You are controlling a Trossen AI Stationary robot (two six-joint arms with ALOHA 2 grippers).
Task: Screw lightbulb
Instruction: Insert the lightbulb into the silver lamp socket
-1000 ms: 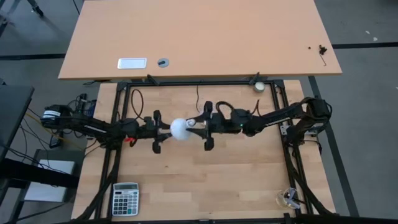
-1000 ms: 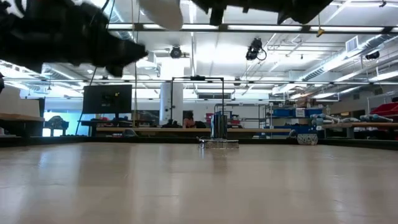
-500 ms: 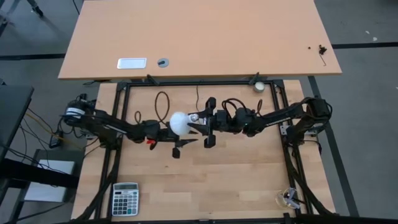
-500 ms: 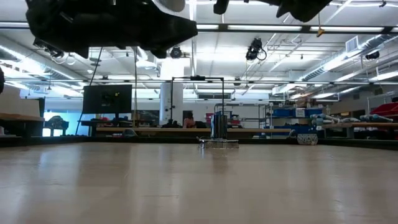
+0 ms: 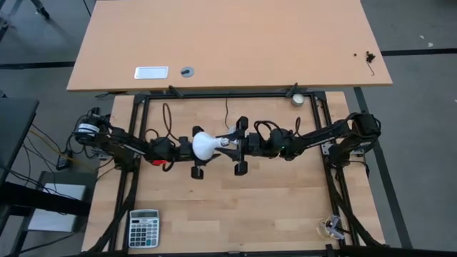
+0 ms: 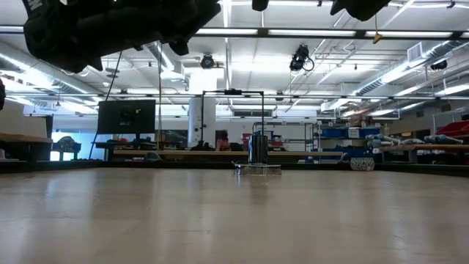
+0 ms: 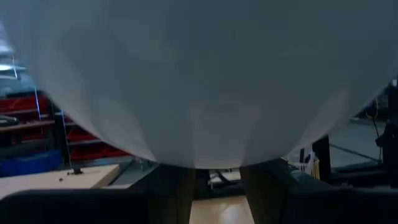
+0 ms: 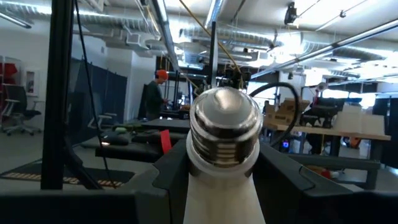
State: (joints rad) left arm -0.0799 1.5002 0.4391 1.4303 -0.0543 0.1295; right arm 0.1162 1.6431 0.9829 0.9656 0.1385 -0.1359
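I have the lightbulb (image 5: 203, 145) lifted above the middle of the bench (image 5: 271, 207), lying sideways between both arms. The left tool (image 5: 191, 148) is part open beneath the white dome, and the right tool (image 5: 239, 146) is clenched on the neck, just under the silvery screw base (image 8: 224, 127). I judge this a hand-over, so one tool should release only when the other grip is firm. The socket (image 6: 256, 150) stands far off; I should approach it with the thread straight. I can read no writing anywhere.
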